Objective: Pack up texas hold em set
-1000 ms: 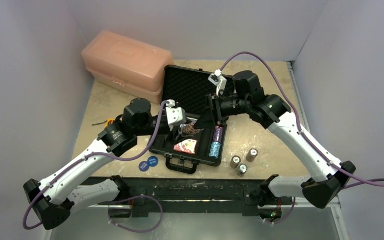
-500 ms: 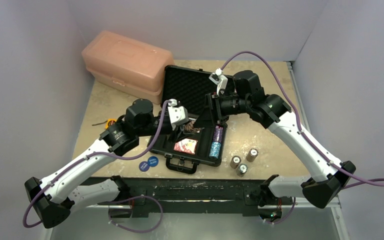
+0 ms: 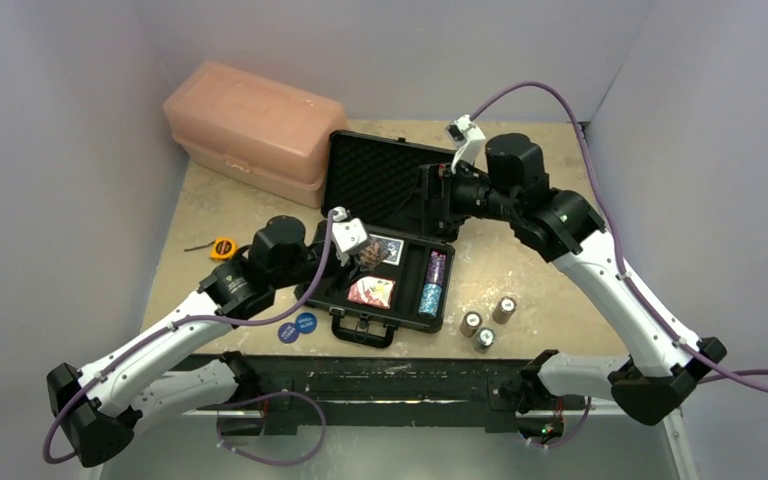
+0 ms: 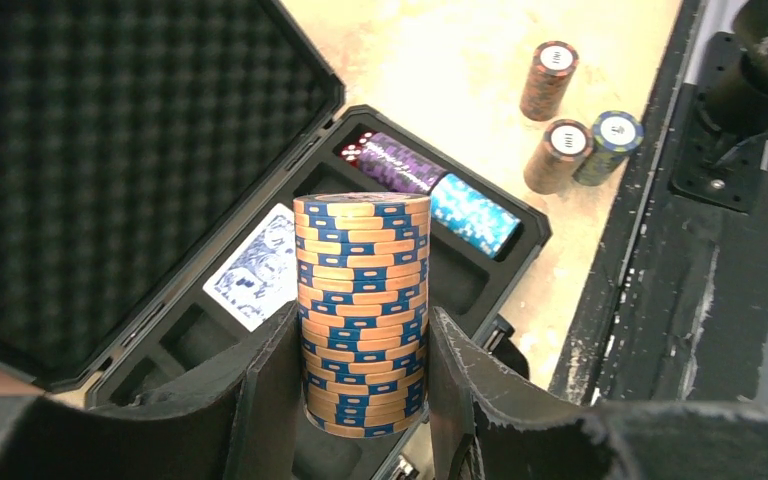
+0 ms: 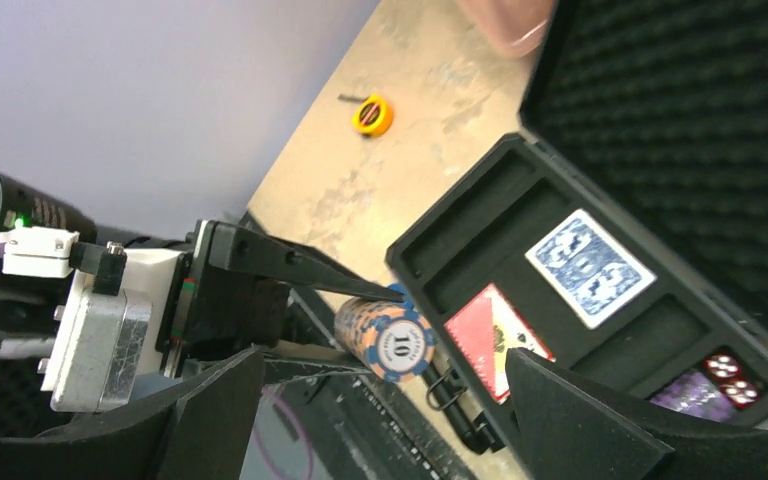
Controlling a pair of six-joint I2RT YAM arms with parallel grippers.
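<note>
The black briefcase (image 3: 343, 292) lies open mid-table with its foam lid (image 3: 375, 178) raised. In its slots lie a blue deck (image 3: 388, 249), a red deck (image 3: 371, 291), purple chips (image 3: 436, 266) and light-blue chips (image 3: 430, 298). My left gripper (image 4: 363, 390) is shut on an orange-and-blue chip stack (image 4: 363, 300) and holds it above the tray's left part. The right gripper (image 5: 380, 420) is open and empty, up beside the lid (image 5: 680, 110). In its view the held stack (image 5: 390, 340) hangs over the case's near edge.
Three chip stacks (image 3: 470, 323), (image 3: 505, 309), (image 3: 484, 339) stand right of the case. Two blue discs (image 3: 297, 327) lie at its front left. A pink box (image 3: 255, 130) fills the back left corner. A yellow tape measure (image 3: 222, 247) lies left of the case.
The right gripper has opened wide and drawn back up towards the lid; the blue deck now shows in its slot. The left arm has shifted slightly, still gripping the chip stack.
</note>
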